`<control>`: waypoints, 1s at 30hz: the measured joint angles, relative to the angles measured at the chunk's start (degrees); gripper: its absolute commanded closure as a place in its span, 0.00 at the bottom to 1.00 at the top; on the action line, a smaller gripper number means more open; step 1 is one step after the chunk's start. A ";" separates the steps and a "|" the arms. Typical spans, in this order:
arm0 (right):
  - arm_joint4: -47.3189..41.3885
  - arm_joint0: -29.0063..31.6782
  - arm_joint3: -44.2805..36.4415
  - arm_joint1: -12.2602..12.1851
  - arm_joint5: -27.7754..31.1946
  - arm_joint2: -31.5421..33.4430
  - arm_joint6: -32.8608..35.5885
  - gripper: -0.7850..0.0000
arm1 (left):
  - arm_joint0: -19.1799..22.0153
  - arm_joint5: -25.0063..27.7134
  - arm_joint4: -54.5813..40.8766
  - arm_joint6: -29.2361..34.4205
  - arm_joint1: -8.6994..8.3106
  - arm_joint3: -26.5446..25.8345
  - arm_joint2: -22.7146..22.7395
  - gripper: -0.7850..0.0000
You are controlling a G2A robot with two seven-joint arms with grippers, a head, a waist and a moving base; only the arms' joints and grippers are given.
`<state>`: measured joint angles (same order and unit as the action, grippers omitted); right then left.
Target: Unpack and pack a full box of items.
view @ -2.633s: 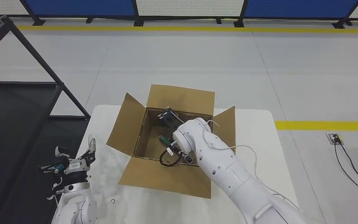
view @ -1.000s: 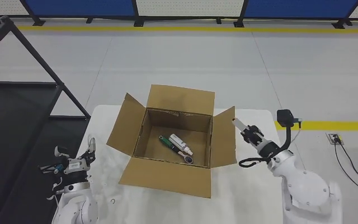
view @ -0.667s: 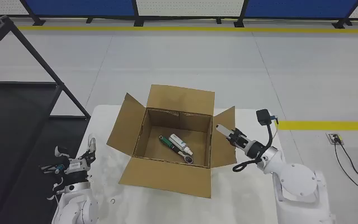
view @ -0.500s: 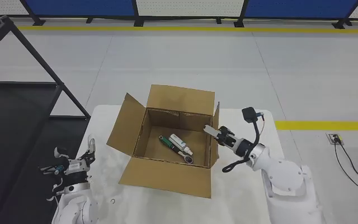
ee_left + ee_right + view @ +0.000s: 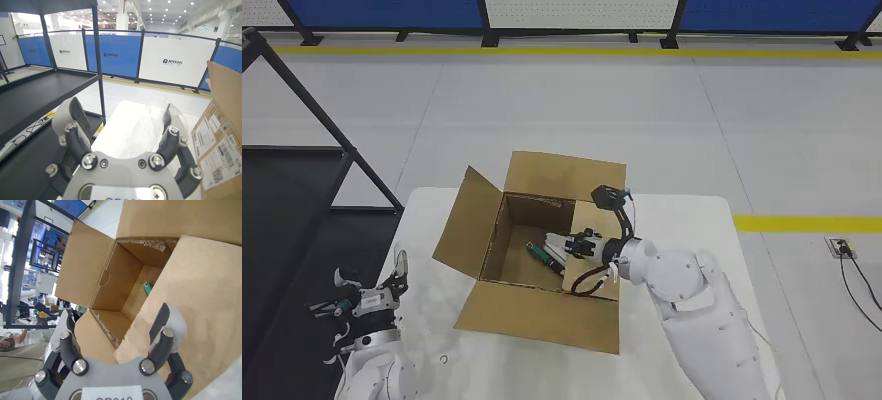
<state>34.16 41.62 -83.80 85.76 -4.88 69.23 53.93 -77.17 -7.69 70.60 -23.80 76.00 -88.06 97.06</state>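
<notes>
Right gripper (image 5: 558, 240): low over the open cardboard box (image 5: 564, 172), just inside its right flap, jaws wide apart, holding nothing.

Left gripper (image 5: 122, 111): also spread wide and empty, near the left edge of the worktop (image 5: 692, 225), apart from the box.

Green-handled tool (image 5: 147, 287): lies flat on the box floor. You should find it stiff, slim and probably light. Pinch it from above, across the middle of the handle. The flap bends easily, so watch your wrist against it.

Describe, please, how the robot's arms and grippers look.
The right arm is a glossy white, rounded shell with a black cable looping at its wrist. The left gripper and right gripper have grey bases, black curved links, silver screws and ribbed black pads.
</notes>
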 measured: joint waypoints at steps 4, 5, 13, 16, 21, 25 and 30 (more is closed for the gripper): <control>3.68 -1.84 0.73 0.05 -0.66 -2.65 1.39 0.00 | -0.02 -0.16 -0.16 -0.06 0.03 0.12 0.18 0.00; 4.13 -1.98 0.53 0.03 -0.76 -3.02 1.83 0.00 | -0.01 -0.18 -0.20 -0.05 0.05 0.15 0.19 0.00; 10.88 -3.11 -0.27 -0.32 -4.97 -5.87 5.77 0.00 | 0.38 0.15 -0.10 0.14 0.10 0.19 0.07 0.00; 12.12 -3.26 -0.41 -0.58 -6.94 -5.38 7.74 0.00 | 0.49 0.22 -0.10 0.09 0.11 0.29 0.14 0.00; 11.32 -3.07 -0.63 -0.94 -9.25 -3.55 9.05 0.00 | 0.73 0.38 0.11 0.18 0.09 0.48 0.32 0.00; 7.67 -2.25 -1.63 -1.08 -7.59 -1.92 7.38 0.00 | 0.93 0.70 0.22 0.31 0.09 0.58 0.32 0.00; 4.11 -0.61 -3.69 -1.00 -4.09 -1.55 0.87 0.00 | 1.16 0.92 0.47 0.34 0.08 0.80 0.29 0.00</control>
<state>38.27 41.01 -87.48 84.76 -8.97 67.68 54.80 -76.01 -6.77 71.07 -23.46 76.08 -87.26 97.36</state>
